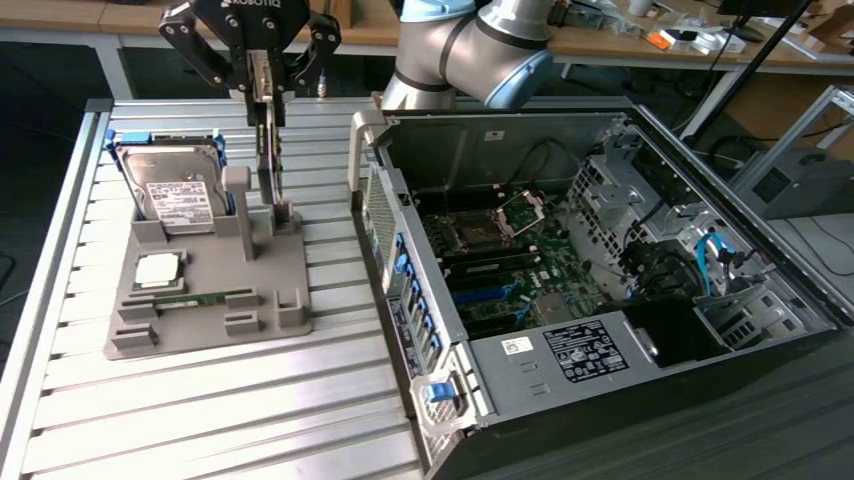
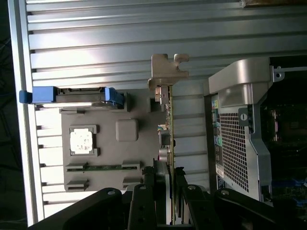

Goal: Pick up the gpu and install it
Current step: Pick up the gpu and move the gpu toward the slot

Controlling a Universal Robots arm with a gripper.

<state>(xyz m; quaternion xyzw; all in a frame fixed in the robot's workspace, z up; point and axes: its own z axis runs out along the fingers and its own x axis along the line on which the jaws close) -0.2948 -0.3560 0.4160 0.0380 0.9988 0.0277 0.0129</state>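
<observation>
- Exterior view: the gripper (image 1: pixel 270 88) is clamped on the upper edge of the gpu (image 1: pixel 274 150); the card hangs upright and edge-on over the grey holder (image 1: pixel 274 270) on the slatted table (image 1: pixel 200 420); its lower end reaches the holder's post, though I cannot tell if they touch; the hard drive (image 1: pixel 174 195) stands just beside it, towards the exterior view's left; the open computer case (image 1: pixel 601 250) lies at the exterior view's right.
- Wrist view: the fingers (image 2: pixel 144 206) pinch the gpu (image 2: pixel 168 129) from both sides; its metal bracket (image 2: pixel 168 72) is at the far end; a processor chip (image 2: pixel 80 141) and a memory stick (image 2: pixel 100 167) lie in the holder.
</observation>
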